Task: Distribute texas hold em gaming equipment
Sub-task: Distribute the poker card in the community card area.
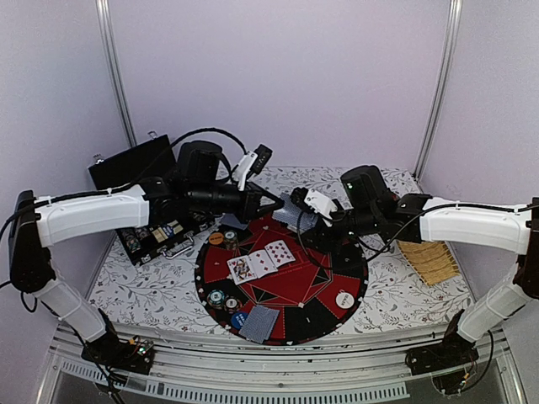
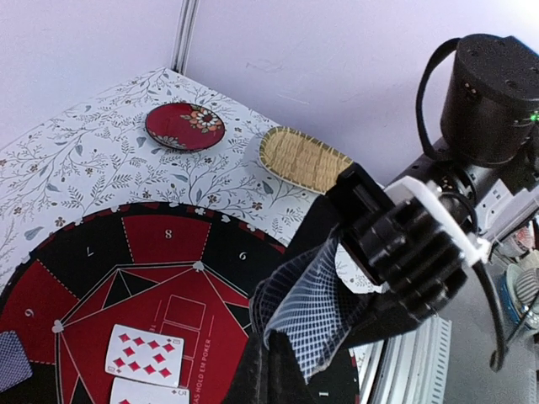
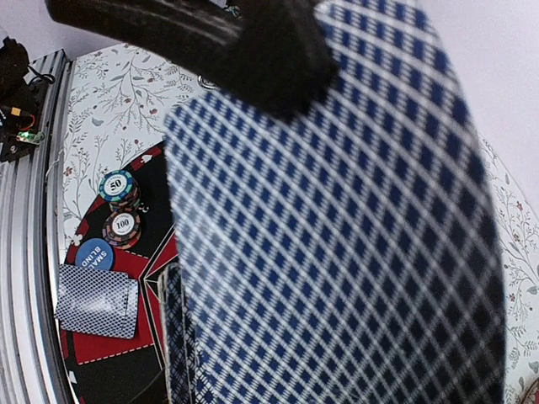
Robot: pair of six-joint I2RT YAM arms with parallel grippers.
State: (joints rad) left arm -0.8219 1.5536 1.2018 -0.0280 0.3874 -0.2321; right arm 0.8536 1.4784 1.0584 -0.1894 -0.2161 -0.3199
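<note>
A stack of grey-blue-backed playing cards (image 1: 291,212) hangs above the far edge of the round red-and-black poker mat (image 1: 313,288). My left gripper (image 1: 278,204) and right gripper (image 1: 306,217) both close on it from opposite sides. In the left wrist view my gripper (image 2: 282,364) pinches the bent, fanned cards (image 2: 324,307). A card back (image 3: 337,236) fills the right wrist view. Face-up cards (image 1: 261,261), face-down cards (image 1: 259,323), striped chips (image 1: 217,298), a blue disc (image 1: 239,320), a white disc (image 1: 344,299) and an orange disc (image 1: 216,238) lie on the mat.
An open black case (image 1: 135,164) holding more chips stands at the back left. A straw slatted mat (image 1: 428,261) lies at the right. A dark red plate (image 2: 184,126) sits behind the poker mat. Metal frame posts stand at the back corners.
</note>
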